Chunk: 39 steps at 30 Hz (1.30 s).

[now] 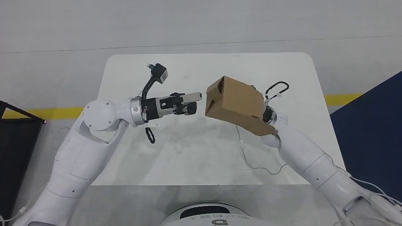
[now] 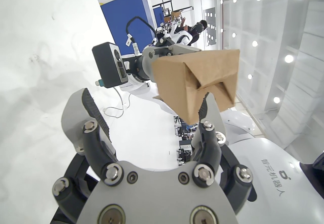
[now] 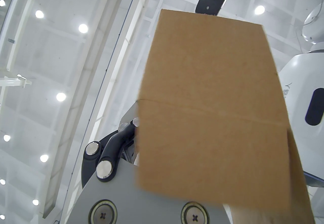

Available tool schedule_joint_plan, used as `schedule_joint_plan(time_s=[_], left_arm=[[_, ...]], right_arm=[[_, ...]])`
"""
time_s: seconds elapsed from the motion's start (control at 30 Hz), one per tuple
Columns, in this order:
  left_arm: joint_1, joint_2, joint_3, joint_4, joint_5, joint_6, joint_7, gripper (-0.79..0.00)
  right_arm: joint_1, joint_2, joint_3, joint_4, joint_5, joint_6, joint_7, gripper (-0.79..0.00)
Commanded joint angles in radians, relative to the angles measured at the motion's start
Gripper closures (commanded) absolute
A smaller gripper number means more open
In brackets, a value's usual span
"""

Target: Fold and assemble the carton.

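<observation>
Carton (image 1: 235,97) aloft in right jaws, left jaws spread alongside

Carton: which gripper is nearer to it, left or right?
Right. The right gripper holds the carton in the air; the left gripper is open, close beside its folded end, contact unclear.

The carton (image 1: 235,100) hangs above the table (image 1: 188,157), the left jaws just beside its end.
</observation>
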Motion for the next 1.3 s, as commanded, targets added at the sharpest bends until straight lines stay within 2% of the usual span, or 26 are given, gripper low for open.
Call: schedule_joint_plan(time_s=[0.0, 0.67, 0.9, 1.13, 1.27], left_arm=[[-0.008, -0.001, -0.002, 0.009, -0.002, 0.001, 0.003, -0.785], [-0.091, -0.020, 0.093, 0.031, 0.069, 0.064, 0.014, -0.785], [-0.094, -0.020, 0.108, 0.015, 0.116, 0.071, 0.012, -0.785], [-0.074, -0.019, 0.123, -0.038, 0.230, 0.068, 0.078, -0.785], [-0.058, -0.019, 0.122, -0.061, 0.240, 0.068, 0.088, -0.785]], right_arm=[[0.000, 0.002, -0.007, 0.000, 0.014, 0.006, -0.006, 0.000], [0.005, 0.015, -0.068, 0.007, 0.022, -0.019, 0.019, 0.000], [0.011, 0.022, -0.083, 0.004, 0.029, -0.027, 0.028, 0.000], [0.020, 0.027, -0.100, 0.003, 0.034, -0.033, 0.033, 0.000], [0.022, 0.031, -0.106, 0.006, 0.034, -0.038, 0.038, 0.000]])
